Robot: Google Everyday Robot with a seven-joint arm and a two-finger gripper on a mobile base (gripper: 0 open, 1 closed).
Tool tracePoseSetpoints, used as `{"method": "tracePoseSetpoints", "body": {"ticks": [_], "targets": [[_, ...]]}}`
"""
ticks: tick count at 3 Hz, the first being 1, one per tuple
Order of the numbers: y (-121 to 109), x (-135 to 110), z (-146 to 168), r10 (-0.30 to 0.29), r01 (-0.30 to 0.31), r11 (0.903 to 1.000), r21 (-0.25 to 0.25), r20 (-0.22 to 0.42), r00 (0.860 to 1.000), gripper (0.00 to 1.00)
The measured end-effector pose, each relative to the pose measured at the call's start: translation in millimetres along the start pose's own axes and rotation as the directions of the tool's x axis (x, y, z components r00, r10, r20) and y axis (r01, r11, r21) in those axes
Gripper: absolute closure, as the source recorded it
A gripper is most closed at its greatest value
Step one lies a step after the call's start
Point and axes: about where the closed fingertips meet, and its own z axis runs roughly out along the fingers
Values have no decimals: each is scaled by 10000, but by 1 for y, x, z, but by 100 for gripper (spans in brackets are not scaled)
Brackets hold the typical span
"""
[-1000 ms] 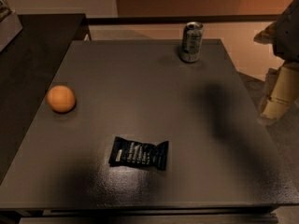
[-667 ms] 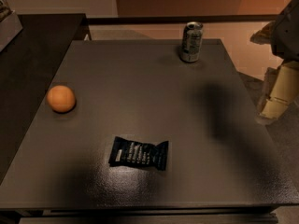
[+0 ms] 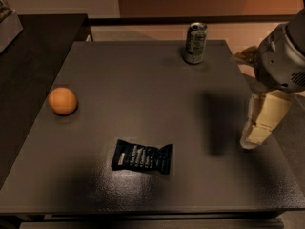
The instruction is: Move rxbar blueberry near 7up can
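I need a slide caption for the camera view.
Gripper hangs over the table, right side; rxbar lies near front, 7up can stands at back.

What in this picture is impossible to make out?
All in the camera view:
1. hand, over the table's right side: its arm is cut off by the right edge.
2. rxbar blueberry: white lettering too small to read.
3. 7up can: label blurred.
4. pale object, top-left corner: cut off by the frame edge.

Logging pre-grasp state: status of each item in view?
rxbar blueberry: flat on the table, near front edge, not held.
7up can: upright, far edge of table.
orange: resting at table's left side.
gripper: over table's right edge, away from all three.
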Motion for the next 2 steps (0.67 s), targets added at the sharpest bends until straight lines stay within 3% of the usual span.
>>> {"method": "tracePoseSetpoints", "body": {"ticks": [2], "targets": [[36,-31,61,-418,543,9964,-659,1778,9832,0]]}}
